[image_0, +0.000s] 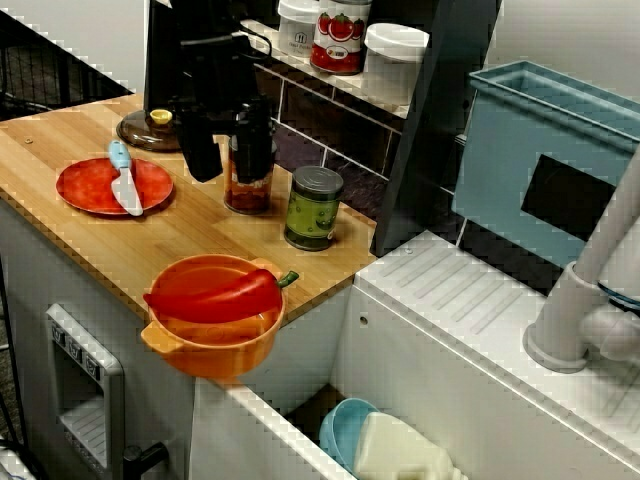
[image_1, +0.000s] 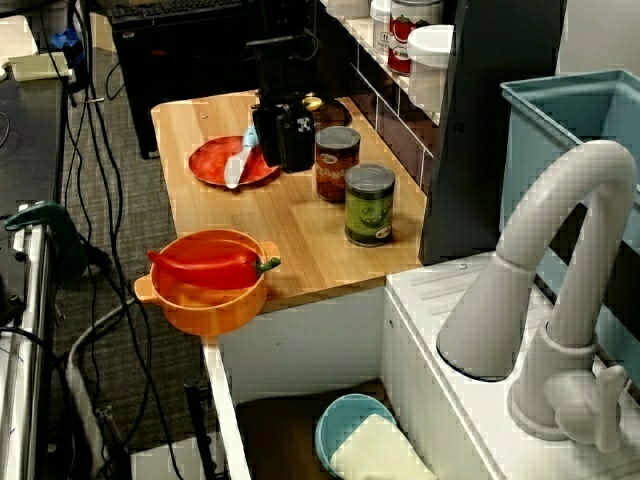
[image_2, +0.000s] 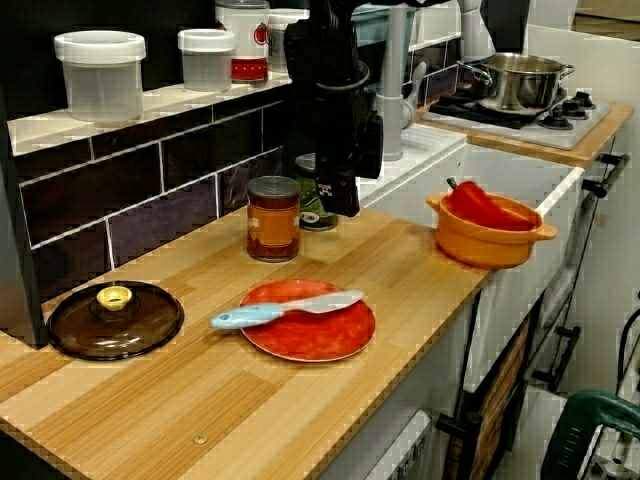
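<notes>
Claw hangs at a slight tilt over the wooden surface, its two black fingers spread apart and gripping nothing. Nearest to it is a brown can, standing upright just beside the fingers; in the high view from the sink side one finger overlaps the can's top, while the low view along the surface shows the claw off to the can's side. A green can stands upright near the brown one. On the claw's other side a red plate carries a knife with a pale blue handle. An orange bowl at the surface's edge holds a red pepper.
</notes>
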